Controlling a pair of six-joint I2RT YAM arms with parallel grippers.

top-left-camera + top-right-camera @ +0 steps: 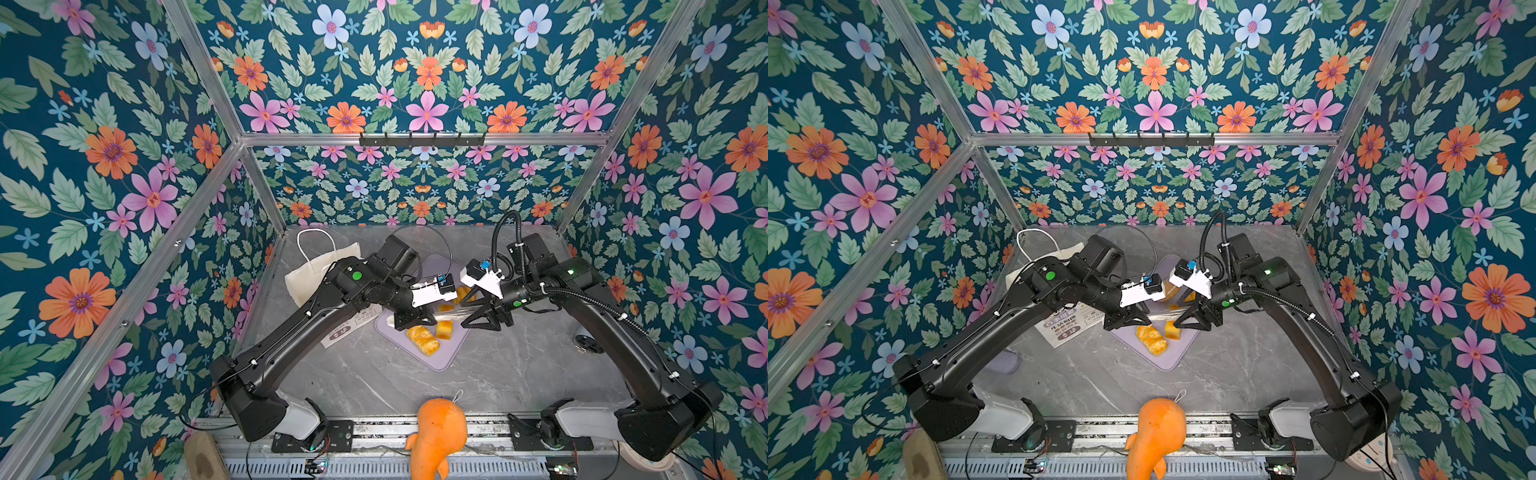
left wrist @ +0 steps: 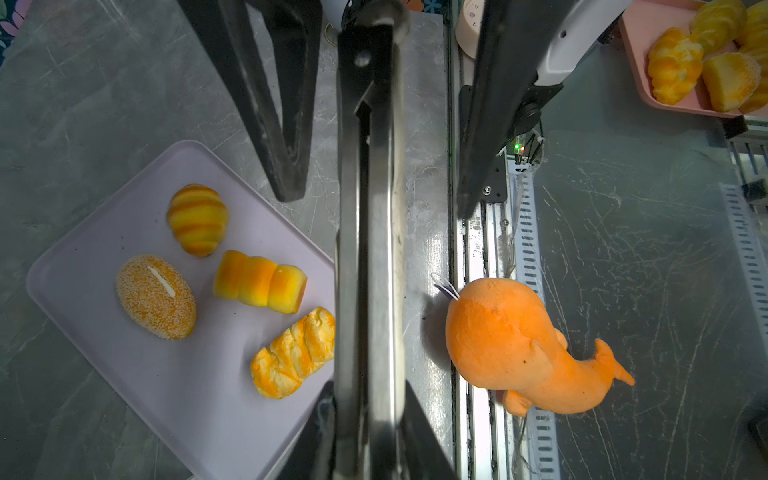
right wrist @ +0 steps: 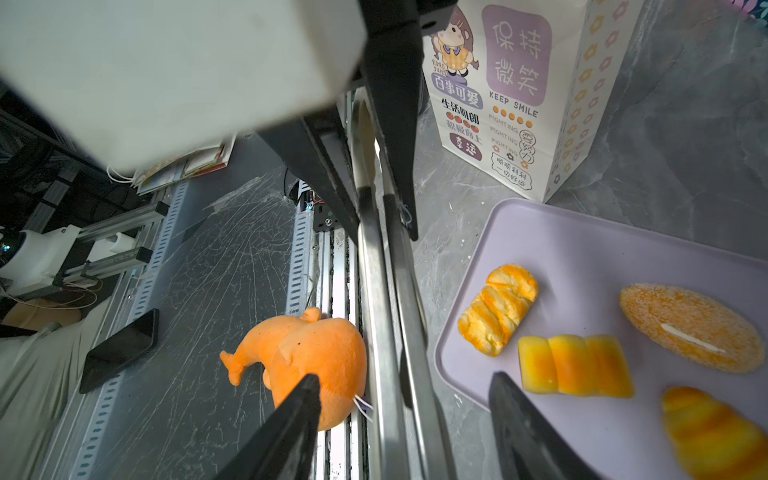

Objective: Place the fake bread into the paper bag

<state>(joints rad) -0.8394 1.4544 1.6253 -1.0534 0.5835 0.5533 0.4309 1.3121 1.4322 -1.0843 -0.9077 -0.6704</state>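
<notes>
Four pieces of fake bread lie on a lilac tray (image 2: 124, 395): a ridged croissant (image 2: 197, 218), a speckled bun (image 2: 156, 297), a blocky loaf (image 2: 259, 280) and a twisted roll (image 2: 293, 353). In both top views the arms cover most of them; the twisted roll (image 1: 423, 340) and the loaf (image 1: 444, 328) show. My left gripper (image 1: 415, 322) is shut on metal tongs (image 2: 370, 208) held above the tray's edge. My right gripper (image 3: 405, 377) is open, its fingers either side of the tongs (image 3: 382, 311) without touching. The paper bag (image 3: 519, 95) sits left of the tray, largely behind my left arm (image 1: 316, 270).
A big orange plush toy (image 1: 440, 432) lies at the table's front edge by the rail. A pink tray (image 2: 640, 62) with other breads and a dark phone (image 3: 120, 349) sit beyond the rail. A round fitting (image 1: 588, 343) is under my right arm.
</notes>
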